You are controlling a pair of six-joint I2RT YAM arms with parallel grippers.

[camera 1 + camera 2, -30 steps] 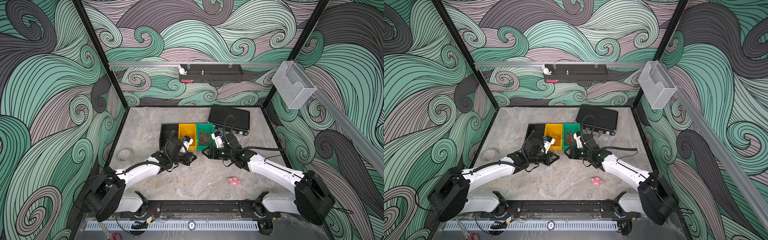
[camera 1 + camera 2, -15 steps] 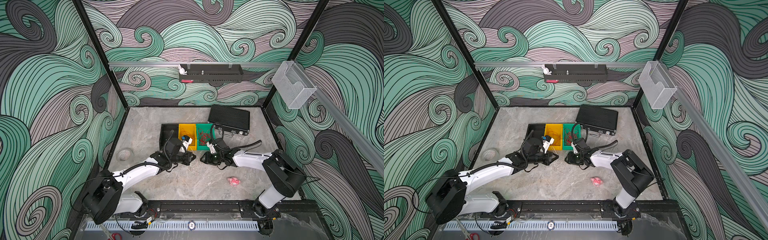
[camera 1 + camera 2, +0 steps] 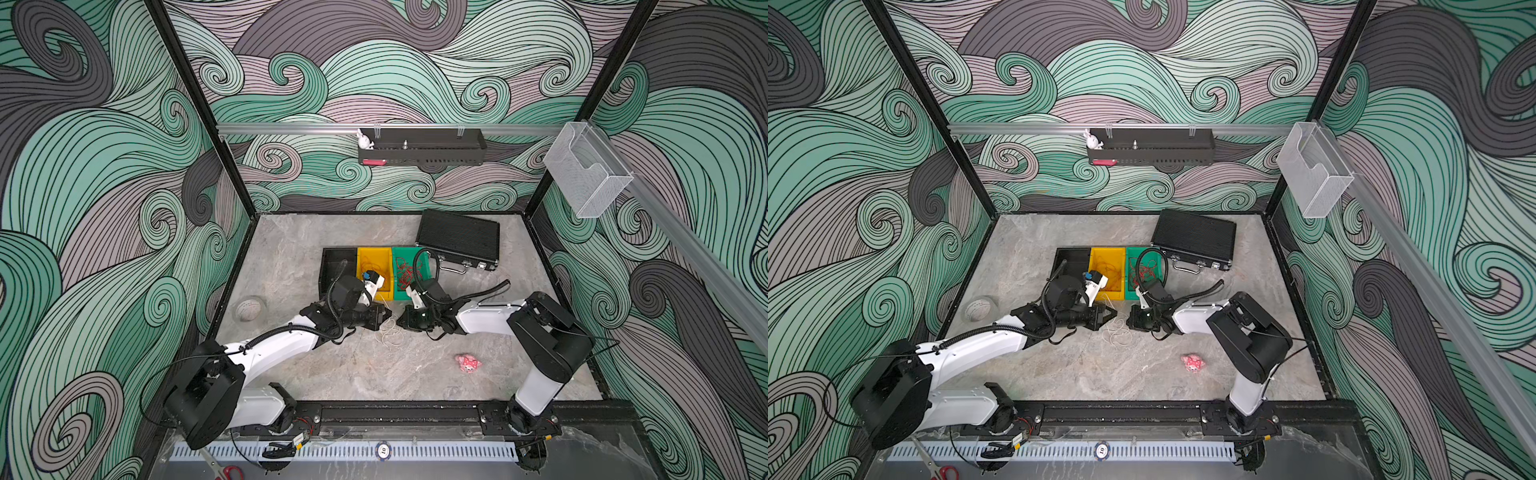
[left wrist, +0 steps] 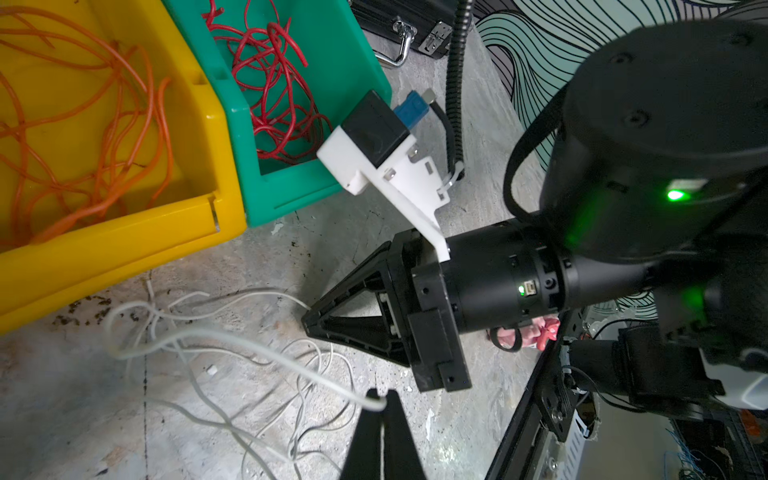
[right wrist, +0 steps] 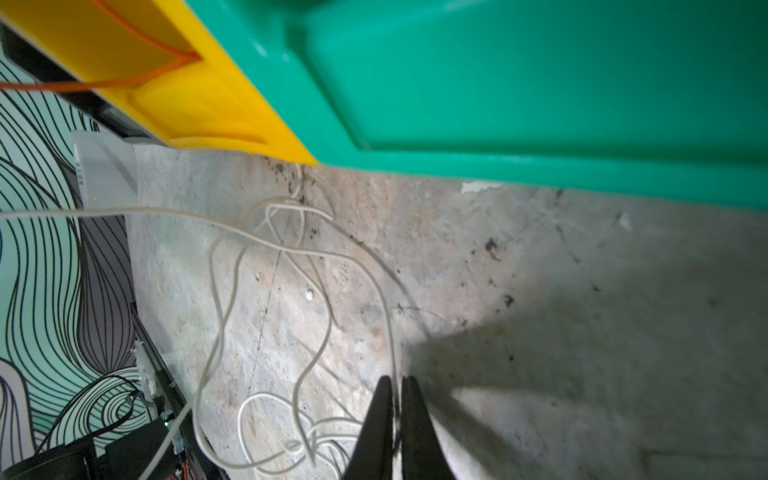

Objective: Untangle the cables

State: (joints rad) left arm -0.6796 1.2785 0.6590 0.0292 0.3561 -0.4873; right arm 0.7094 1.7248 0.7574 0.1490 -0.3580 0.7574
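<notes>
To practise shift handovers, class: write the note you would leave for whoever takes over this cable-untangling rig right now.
Left gripper: shut, fingers pinching one end of the white cables.
Right gripper: shut, seemingly pinching another strand of them.
The white cables lie in a loose tangle on the table between the two grippers, in front of the bins.
Done: orange cables lie in the yellow bin, red cables in the green bin.
Left: draw the white strands apart; they cross and loop over each other.
</notes>
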